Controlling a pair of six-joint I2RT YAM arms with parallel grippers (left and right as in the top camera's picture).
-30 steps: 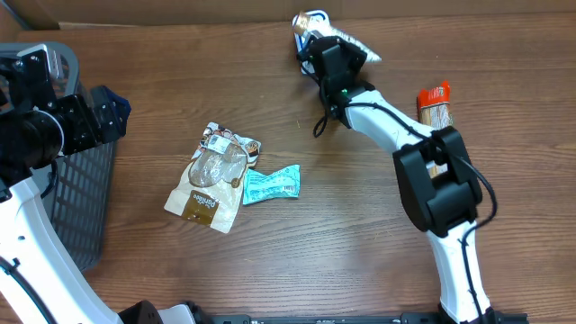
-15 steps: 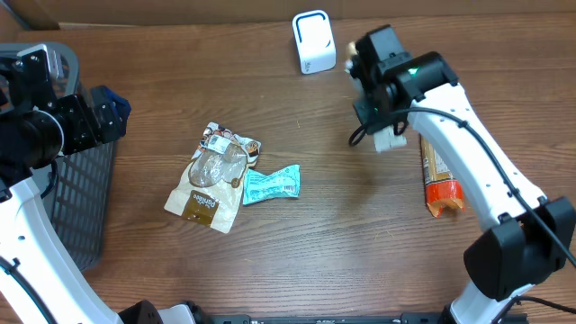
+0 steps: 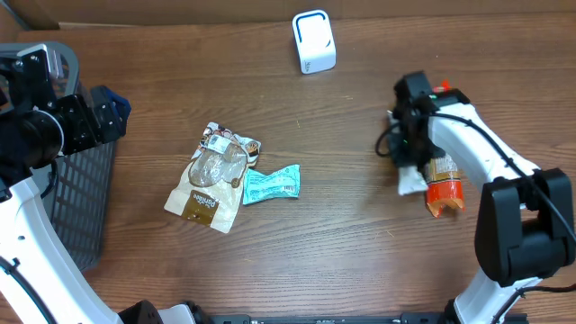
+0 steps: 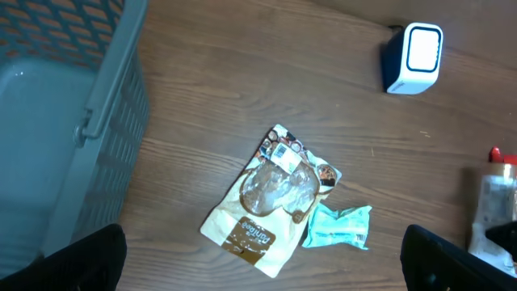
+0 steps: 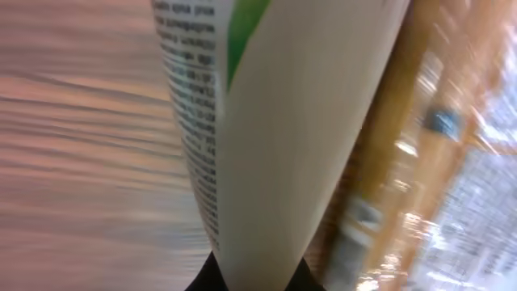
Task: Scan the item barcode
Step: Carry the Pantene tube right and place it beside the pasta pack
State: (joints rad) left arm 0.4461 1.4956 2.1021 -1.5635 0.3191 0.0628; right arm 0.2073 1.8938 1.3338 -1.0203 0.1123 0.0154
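Packet [image 3: 412, 183], white with a green patch and fine black print, is being pinched between the jaws of the right gripper [image 3: 409, 155], which are pressing nearly together on it. It is sitting well apart from the white scanner [image 3: 313, 41], to the right of it and nearer the robot's side of the table [image 3: 342, 256]. Only the packet's lower end is showing under the gripper in the overhead view, and a bit of its upper part at the gripper's left side. In the right wrist view it is filling the middle of the picture, blurred; the print cannot be read and no barcode can be made out.

A clear pack with an orange end [image 3: 442, 180] is lying flat just beside the packet, on the side farther right of the scanner; contact between the two cannot be told.

A brown pouch [image 3: 211, 180] is lying to the left of the scanner and toward the robot, with a teal sachet [image 3: 270, 184] touching its right edge.

The left gripper [image 3: 97, 115] is hanging far left of the scanner, over the rim of a grey mesh basket [image 3: 81, 211]. Its fingers [image 4: 89, 263] are standing spread wide at the bottom corners of the left wrist view, holding nothing.
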